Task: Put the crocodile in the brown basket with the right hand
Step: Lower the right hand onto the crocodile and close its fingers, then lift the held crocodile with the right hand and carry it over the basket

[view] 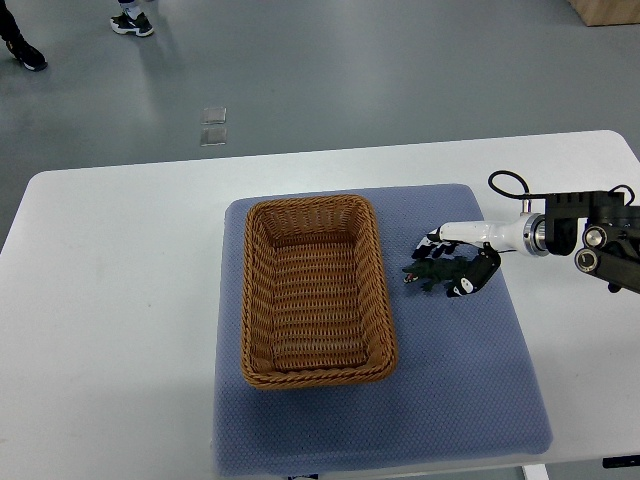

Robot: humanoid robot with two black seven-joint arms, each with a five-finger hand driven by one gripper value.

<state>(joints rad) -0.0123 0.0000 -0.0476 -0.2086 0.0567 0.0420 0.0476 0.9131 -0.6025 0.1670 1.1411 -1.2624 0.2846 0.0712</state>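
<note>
A white table (110, 300) is seen from steeply above, with grey floor beyond its far edge. A blue mat (450, 390) covers the middle of the table. On the left half of the mat stands a brown basket (310, 206), rectangular and woven, with its long side running away from the viewer; nothing lies inside it.

Just to the right of the basket, over the mat, is a small dark green crocodile (428, 272) (a toy), lying roughly crosswise with one end pointing toward the basket. It is close to the basket's right wall but not touching it.

The right hand (465, 258) reaches in from the right edge on a black and white arm. Its fingers (484, 274) are curled around the end of the crocodile farther from the basket, gripping it. Whether the toy rests on the mat or is raised off it cannot be told.

At the top left, on the floor, a person's shoes (132, 22) show.
</note>
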